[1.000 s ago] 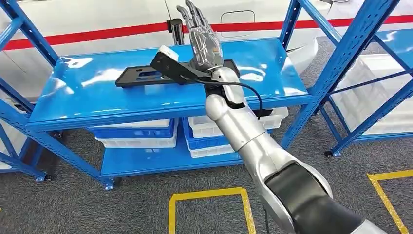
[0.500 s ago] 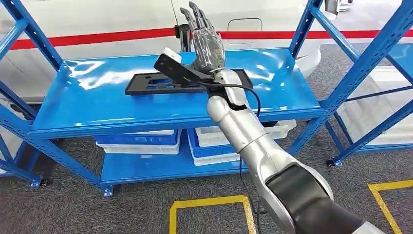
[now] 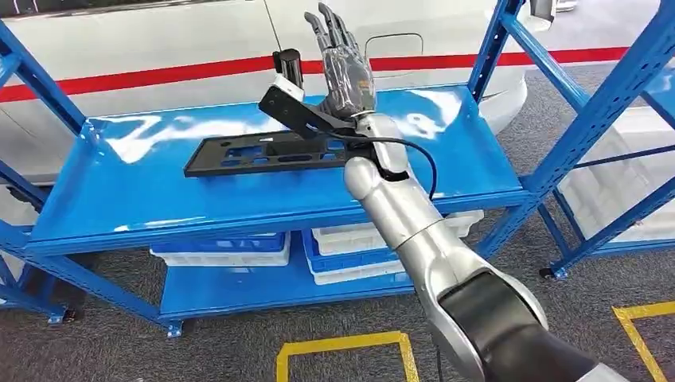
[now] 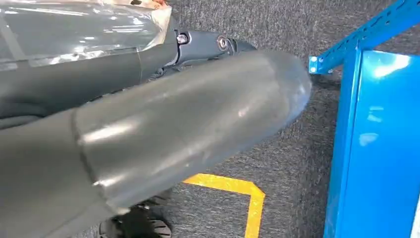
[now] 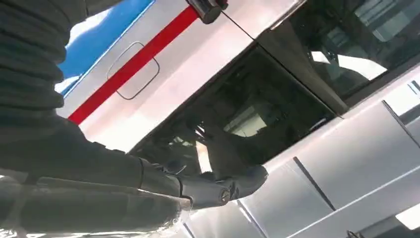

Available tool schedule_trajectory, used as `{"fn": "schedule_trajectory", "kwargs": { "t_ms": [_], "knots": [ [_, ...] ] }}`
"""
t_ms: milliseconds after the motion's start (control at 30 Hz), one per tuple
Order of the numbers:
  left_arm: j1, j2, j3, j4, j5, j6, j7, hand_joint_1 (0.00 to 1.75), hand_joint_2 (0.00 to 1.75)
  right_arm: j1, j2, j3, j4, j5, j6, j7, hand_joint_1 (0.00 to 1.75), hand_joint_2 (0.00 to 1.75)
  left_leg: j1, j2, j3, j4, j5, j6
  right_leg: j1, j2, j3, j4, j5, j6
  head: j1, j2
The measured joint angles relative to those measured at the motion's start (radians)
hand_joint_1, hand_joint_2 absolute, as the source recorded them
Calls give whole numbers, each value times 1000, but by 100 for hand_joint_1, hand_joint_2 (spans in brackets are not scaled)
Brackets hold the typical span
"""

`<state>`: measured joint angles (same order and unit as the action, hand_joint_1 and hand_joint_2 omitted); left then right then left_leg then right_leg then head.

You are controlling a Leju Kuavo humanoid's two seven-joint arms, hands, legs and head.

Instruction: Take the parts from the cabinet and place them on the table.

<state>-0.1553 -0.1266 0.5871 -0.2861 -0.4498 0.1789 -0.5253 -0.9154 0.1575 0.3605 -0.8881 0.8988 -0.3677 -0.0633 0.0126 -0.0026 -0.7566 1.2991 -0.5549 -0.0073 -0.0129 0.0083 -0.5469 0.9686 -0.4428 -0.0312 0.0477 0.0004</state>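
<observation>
Since a second ago the whole view has swung — right hand [image 3: 347,70] raised, fingers spread and empty, above the black part [image 3: 263,154] lying centre-frame on the blue shelf [image 3: 143,199] — reach stage; next, lower and grasp.

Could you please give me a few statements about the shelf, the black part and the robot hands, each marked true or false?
1. The long black part lies flat on the top blue shelf. True.
2. The right robot hand grips the black part. False: it is raised above the shelf with its fingers spread, holding nothing.
3. White and blue bins sit on the lower shelf. True.
4. The floor markings are red. False: the marked lines on the grey carpet are yellow.
5. The left robot hand rests on the shelf. False: it hangs over the carpet beside the rack.
</observation>
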Motion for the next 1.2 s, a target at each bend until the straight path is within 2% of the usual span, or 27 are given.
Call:
{"fn": "schedule_trajectory", "kwargs": {
  "t_ms": [33, 67, 133, 167, 200, 267, 300, 367, 400, 467, 500, 533, 567, 600, 633, 667, 700, 800, 833, 900, 967, 1000, 1033, 1067, 1133, 1167, 1200],
  "knots": [
    [0, 0, -1, 0, 0, 0, 0, 0, 0, 5, -1, -1, -2, 0, 0, 0, 0, 175, 0, 0, 8, -44, 36, 2, 0, 1, 11, 0, -7, 2, 0, 0],
    [0, 0, -2, 0, -1, 0, 0, 0, 0, 7, -2, -2, -3, 0, 0, 0, 0, 175, 0, 0, 34, -117, 87, 7, 1, 1, 23, 0, -15, 4, 0, 0],
    [0, 0, -2, 0, -1, 0, 0, 0, 0, 5, -2, -2, -10, 0, 0, 0, 0, 175, -5, 0, 113, -312, 209, 28, 1, 1, 45, -3, -33, 9, 0, 0],
    [-1, 2, -2, 1, -1, 0, 1, 0, 0, 4, -1, -2, -10, 0, 0, 0, 0, 175, -12, 2, 116, -321, 180, 32, 7, 2, 54, -4, -40, 17, 1, 0],
    [-3, 1, -4, 1, -2, -1, 1, 0, 0, 3, -2, -3, -12, 0, 0, 0, 0, 175, -16, -2, 120, -324, 167, 38, 3, 4, 52, -8, -45, 24, 0, 0],
    [-2, 1, -5, 2, -1, -1, 2, 0, 0, 8, -2, -3, -18, 0, 0, 0, 0, 175, -20, -2, 128, -339, 175, 54, 13, 4, 62, 6, -33, 42, 1, 0],
    [-2, 1, -5, 2, -1, -1, 2, 0, 0, 8, -3, -4, -22, 0, 2, 0, 0, 175, -18, -4, 156, -343, 175, 64, 14, 4, 65, 10, -37, 43, 1, 0],
    [-4, 0, -5, 3, -1, -1, 2, 0, 0, 4, -6, -5, -24, 2, 4, 0, 0, 175, -13, 0, 172, -350, 176, 71, 11, 3, 12, 103, -62, 40, 2, 0],
    [-5, 0, -5, 3, -2, -1, 2, 0, 0, 3, -8, -5, -24, 3, 7, 0, 0, 175, -13, 0, 173, -350, 173, 74, 9, 3, -35, 176, -73, 40, 3, 0],
    [-5, 0, -5, 4, -2, 0, 2, 0, 0, 12, -13, -6, -23, 3, 8, -2, 0, 175, -13, -3, 179, -349, 161, 75, 7, 3, -145, 316, -138, 42, 3, 0],
    [-3, -1, -5, 5, -2, 0, 2, 0, 0, 15, -16, -7, -22, 2, 8, -4, 0, 175, -13, -6, 184, -349, 156, 74, 6, 2, -167, 326, -148, 44, 3, 0],
    [-1, -3, -5, 5, -1, 0, 2, 0, 0, 17, -18, -8, -21, 0, 8, -6, 0, 175, -13, -9, 194, -348, 147, 71, 5, 2, -169, 288, -135, 55, 3, 0],
    [-1, -3, -5, 6, -1, 0, 2, 0, 0, 16, -19, -8, -21, -1, 8, -7, 0, 175, -13, -10, 203, -346, 138, 68, 2, 1, -152, 222, -100, 70, 3, 0],
    [-2, -4, -5, 6, -1, 0, 2, 0, 0, 15, -19, -8, -21, -1, 8, -8, 0, 175, -12, -12, 215, -343, 127, 64, 0, 0, -118, 124, -43, 86, 3, 0],
    [-2, -4, -5, 6, -1, 0, 2, 0, 0, 15, -20, -10, -20, -2, 8, -8, 0, 175, -13, -12, 222, -340, 114, 57, -4, -5, -85, 19, 32, 96, 4, 0],
    [-2, -3, -5, 6, -1, 0, 3, 0, 0, 15, -24, -11, -17, -3, 8, -8, 0, 175, -19, -13, 231, -332, 102, 50, -3, -13, -88, 6, 59, 79, 3, 0],
    [-3, -3, -5, 6, -1, 0, 3, 0, 0, 13, -23, -11, -16, -3, 8, -8, 0, 175, -19, -14, 228, -334, 98, 48, 1, -13, -83, 6, 39, 52, 5, 0],
    [-3, -2, -4, 6, 0, 0, 4, 0, 0, 10, -22, -13, -16, -2, 8, -8, 0, 175, -15, -12, 230, -317, 90, 32, -6, -4, -64, 8, 49, 20, 2, 0],
    [-3, 0, -4, 6, 0, 0, 4, 0, 0, 9, -20, -13, -16, -1, 8, -8, 0, 175, -11, -8, 219, -296, 83, 25, -8, -3, -54, 7, 45, 15, 3, 0],
    [-6, -2, -5, 6, 0, 0, 4, 0, 0, 3, -17, -13, -16, -1, 8, -10, 0, 175, -6, -2, 143, -160, 56, 10, -7, -3, -41, 7, 34, 3, 2, 0],
    [-4, -2, -5, 6, 0, 0, 4, 0, 0, 5, -16, -13, -15, -1, 8, -10, 0, 175, -1, -1, 45, -19, -11, 2, -5, -3, -33, 8, 21, 1, 1, 0],
    [-3, -2, -5, 6, 0, -3, 3, 0, 0, 8, -16, -13, -14, -1, 8, -10, 0, 175, 0, 0, 14, 10, -23, 1, -4, -2, -26, 8, 19, 1, 1, 0],
    [-2, -2, -4, 6, 2, -13, 2, 0, 0, 9, -16, -13, -13, -2, 8, -10, 0, 175, 1, 0, 6, -10, -3, 2, -3, -1, -18, 8, 13, 2, 1, 0],
    [-2, -2, -4, 6, 2, -20, 2, 0, 0, 9, -15, -13, -13, -3, 8, -12, 0, 175, 1, 0, 20, -70, 39, 4, -3, 0, -10, 8, 7, 5, 1, 0],
    [-2, -2, -4, 7, 0, -21, 21, 0, 0, 7, -14, -13, -13, -5, 8, -21, 0, 175, -1, 0, 97, -275, 179, 20, -2, 1, 13, 7, -9, 10, 1, 0],
    [-2, -1, -4, 9, -1, -20, 36, 0, 0, 8, -14, -13, -13, -6, 8, -22, 0, 175, -5, -1, 116, -329, 202, 29, -2, 1, 18, 7, -15, 14, 3, 0],
    [-2, 0, -4, 13, -4, -18, 53, 0, 0, 7, -14, -13, -12, -7, 8, -23, 0, 175, -13, 2, 112, -325, 171, 32, 2, 3, 16, 3, -17, 18, 2, 0]
  ]
}}
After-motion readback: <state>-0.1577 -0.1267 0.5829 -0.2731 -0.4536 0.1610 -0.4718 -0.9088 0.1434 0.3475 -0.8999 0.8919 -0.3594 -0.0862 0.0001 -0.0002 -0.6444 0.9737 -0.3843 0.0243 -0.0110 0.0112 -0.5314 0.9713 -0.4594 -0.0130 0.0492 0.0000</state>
